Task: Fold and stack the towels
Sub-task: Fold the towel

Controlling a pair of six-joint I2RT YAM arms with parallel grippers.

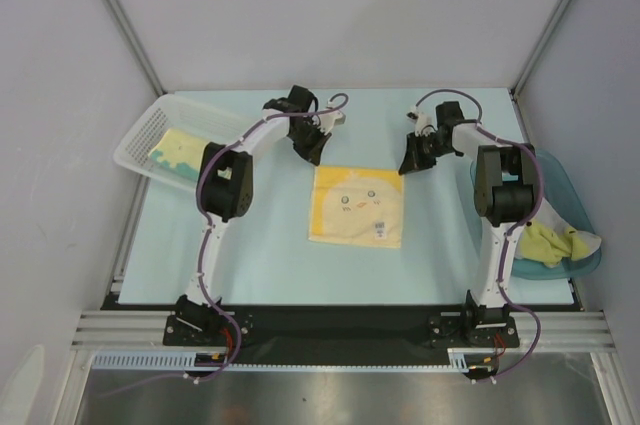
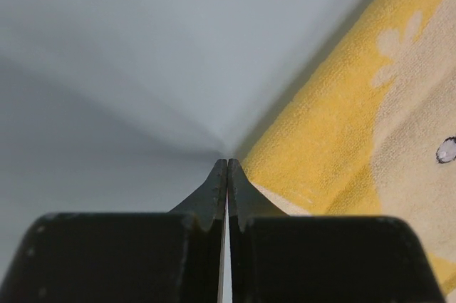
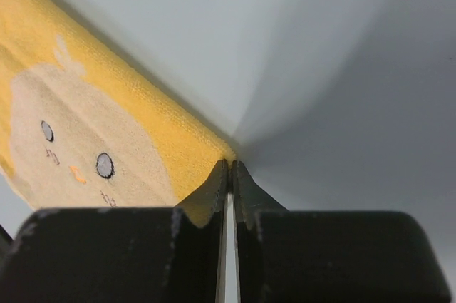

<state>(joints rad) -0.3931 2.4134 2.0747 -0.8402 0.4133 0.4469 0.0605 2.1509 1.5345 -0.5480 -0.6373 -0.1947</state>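
Observation:
A pale yellow towel (image 1: 358, 207) with a chick face lies flat in the middle of the table. My left gripper (image 1: 312, 150) is down at its far left corner. In the left wrist view the left gripper (image 2: 227, 162) is shut, and the towel (image 2: 342, 117) ends right at its tips. My right gripper (image 1: 412, 160) is at the far right corner. In the right wrist view the right gripper (image 3: 230, 162) is shut, with a nub of the towel (image 3: 92, 125) showing at the tips. Another towel (image 1: 185, 153) lies in the basket, and an olive-yellow one (image 1: 550, 243) is crumpled in the tub.
A white mesh basket (image 1: 140, 130) stands at the far left of the table. A blue translucent tub (image 1: 565, 190) sits at the right edge, beside the right arm. Grey walls close in the back and both sides.

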